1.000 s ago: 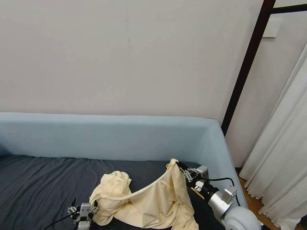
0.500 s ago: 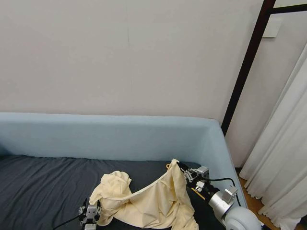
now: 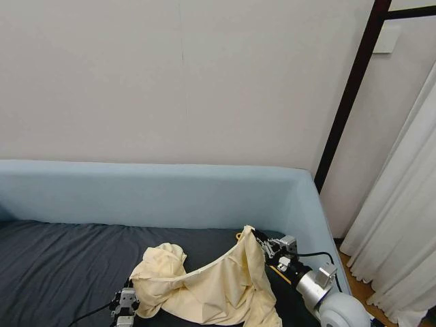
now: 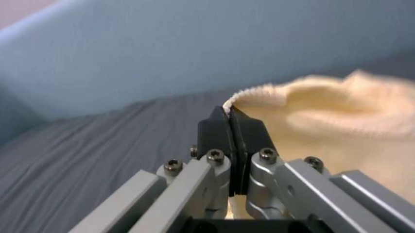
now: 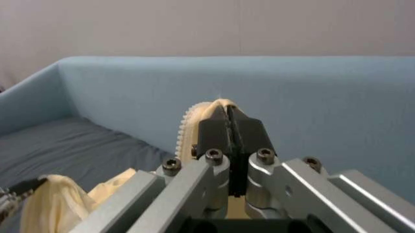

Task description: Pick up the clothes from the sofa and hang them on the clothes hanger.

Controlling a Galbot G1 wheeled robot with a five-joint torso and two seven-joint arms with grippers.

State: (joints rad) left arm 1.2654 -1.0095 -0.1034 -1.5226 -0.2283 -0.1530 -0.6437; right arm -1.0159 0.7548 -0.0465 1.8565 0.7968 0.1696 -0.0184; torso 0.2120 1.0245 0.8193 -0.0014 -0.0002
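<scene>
— Where is the garment (image 3: 204, 286)?
— It lies crumpled on the dark seat of the sofa (image 3: 170, 194), at six o'clock in the head view
— And the grippers?
— The left gripper (image 3: 127, 300), at seven o'clock, is clamped on its ribbed hem; the right gripper (image 3: 261, 243), at five o'clock, pinches a raised edge of it

Cream garment (image 3: 211, 286) bunched on the sofa (image 3: 170, 194) seat, near the right armrest. Right gripper (image 3: 257, 238) holds its corner lifted into a peak. Left gripper (image 3: 128, 294) touches its lower-left edge. Black pole (image 3: 347, 95) and curtain (image 3: 402, 231) stand right of the sofa.
</scene>
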